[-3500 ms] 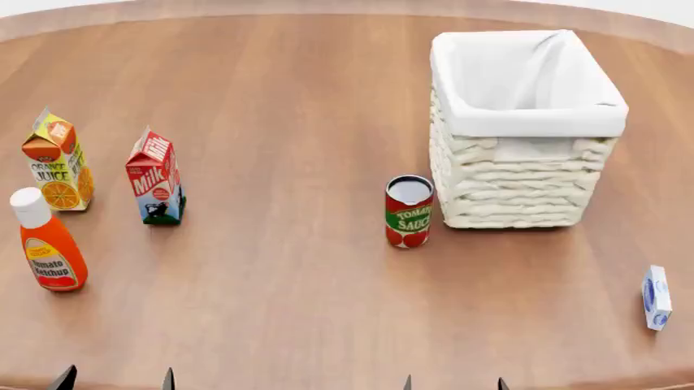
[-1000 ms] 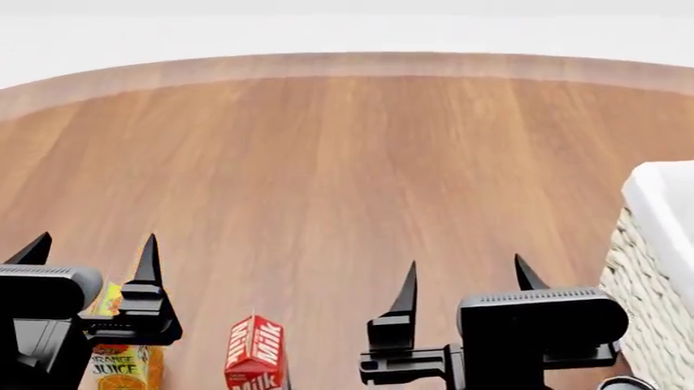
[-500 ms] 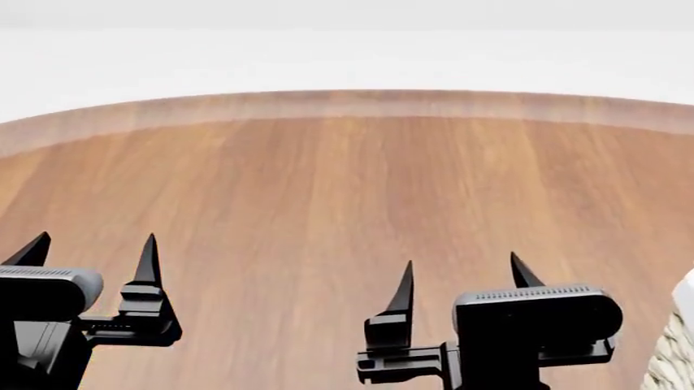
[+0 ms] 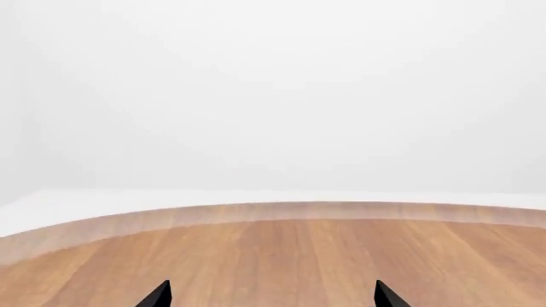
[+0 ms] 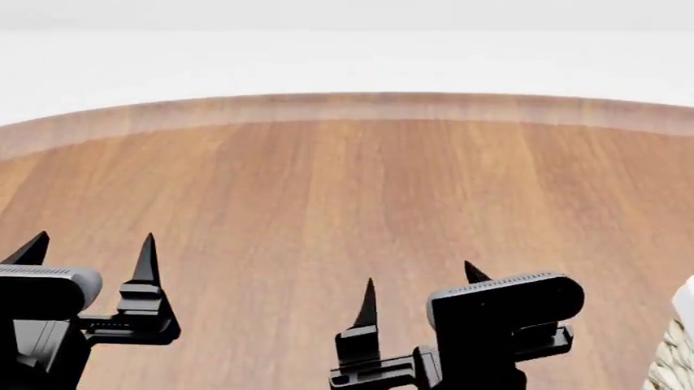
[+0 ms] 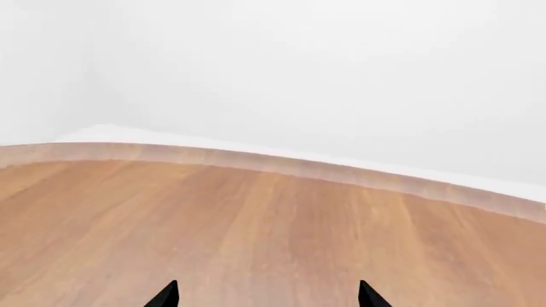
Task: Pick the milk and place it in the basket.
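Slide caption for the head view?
Both open grippers, left and right, raised over bare wooden table; basket corner at edge.

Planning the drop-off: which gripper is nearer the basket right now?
Right. The right gripper hangs just inboard of the basket corner at the view's lower right; the left gripper is across the table, far left.

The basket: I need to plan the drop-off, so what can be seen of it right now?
Only a sliver of the basket shows, at the head view's lower right edge: a bit of white cloth lining over cream woven wicker. It stands on the wooden table, right of the right gripper. Nothing visibly touches it. Neither wrist view shows it.
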You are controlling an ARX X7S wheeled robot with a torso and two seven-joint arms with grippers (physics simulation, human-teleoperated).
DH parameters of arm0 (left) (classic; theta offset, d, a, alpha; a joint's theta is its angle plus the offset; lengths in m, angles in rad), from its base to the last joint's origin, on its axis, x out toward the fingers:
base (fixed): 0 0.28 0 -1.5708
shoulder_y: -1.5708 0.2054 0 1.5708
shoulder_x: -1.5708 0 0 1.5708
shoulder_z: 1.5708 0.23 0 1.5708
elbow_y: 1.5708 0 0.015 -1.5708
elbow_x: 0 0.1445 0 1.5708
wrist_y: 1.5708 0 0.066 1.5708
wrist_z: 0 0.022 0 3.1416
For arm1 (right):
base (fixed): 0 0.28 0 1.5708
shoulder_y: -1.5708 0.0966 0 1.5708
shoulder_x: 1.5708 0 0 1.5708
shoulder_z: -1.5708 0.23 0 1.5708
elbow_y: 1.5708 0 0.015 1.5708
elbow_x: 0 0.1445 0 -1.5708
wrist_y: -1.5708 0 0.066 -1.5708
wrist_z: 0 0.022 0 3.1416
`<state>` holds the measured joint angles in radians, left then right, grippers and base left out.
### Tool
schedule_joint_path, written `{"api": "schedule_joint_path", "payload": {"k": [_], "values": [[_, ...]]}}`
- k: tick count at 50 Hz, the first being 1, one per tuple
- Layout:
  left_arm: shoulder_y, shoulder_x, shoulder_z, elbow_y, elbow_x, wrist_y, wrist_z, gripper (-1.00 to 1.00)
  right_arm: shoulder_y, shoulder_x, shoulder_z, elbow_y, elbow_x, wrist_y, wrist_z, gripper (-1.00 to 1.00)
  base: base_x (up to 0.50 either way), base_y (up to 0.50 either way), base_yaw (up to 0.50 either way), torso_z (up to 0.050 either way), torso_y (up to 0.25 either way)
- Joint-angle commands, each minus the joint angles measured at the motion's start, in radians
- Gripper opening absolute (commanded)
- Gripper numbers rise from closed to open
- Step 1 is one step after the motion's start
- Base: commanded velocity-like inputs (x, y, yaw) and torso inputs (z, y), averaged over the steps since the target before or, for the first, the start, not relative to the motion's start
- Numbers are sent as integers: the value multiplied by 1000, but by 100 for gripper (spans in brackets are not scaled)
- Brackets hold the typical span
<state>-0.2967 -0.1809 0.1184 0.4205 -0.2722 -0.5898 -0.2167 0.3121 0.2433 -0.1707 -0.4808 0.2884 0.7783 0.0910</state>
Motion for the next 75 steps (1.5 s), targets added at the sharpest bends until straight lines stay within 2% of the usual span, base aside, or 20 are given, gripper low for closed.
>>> {"api": "schedule_joint_path", "payload": {"k": [1,7,19,36,37,62,75], "values": [[-4,-7,2,2,-6,0,-7,100,44,67,-22,4,194,66,-258,100,0,0,0,0,0],[-6,-9,4,1,-9,0,-11,100,76,103,0,-14,384,258,-359,100,0,0,0,0,0],[-8,-14,9,-4,-14,5,-17,100,65,202,-129,-16,392,246,-519,100,0,0,0,0,0],[-7,-21,19,-5,-18,9,-25,100,72,216,-202,-3,443,350,-549,100,0,0,0,0,0],[-5,-21,20,-15,-18,14,-24,100,69,220,-339,49,361,299,-594,100,0,0,0,0,0],[-5,-30,31,-22,-26,22,-34,100,80,227,-338,53,362,305,-572,100,0,0,0,0,0],[-3,-34,39,-27,-30,29,-39,100,106,222,-307,-4,389,431,-478,100,0,0,0,0,0]]}}
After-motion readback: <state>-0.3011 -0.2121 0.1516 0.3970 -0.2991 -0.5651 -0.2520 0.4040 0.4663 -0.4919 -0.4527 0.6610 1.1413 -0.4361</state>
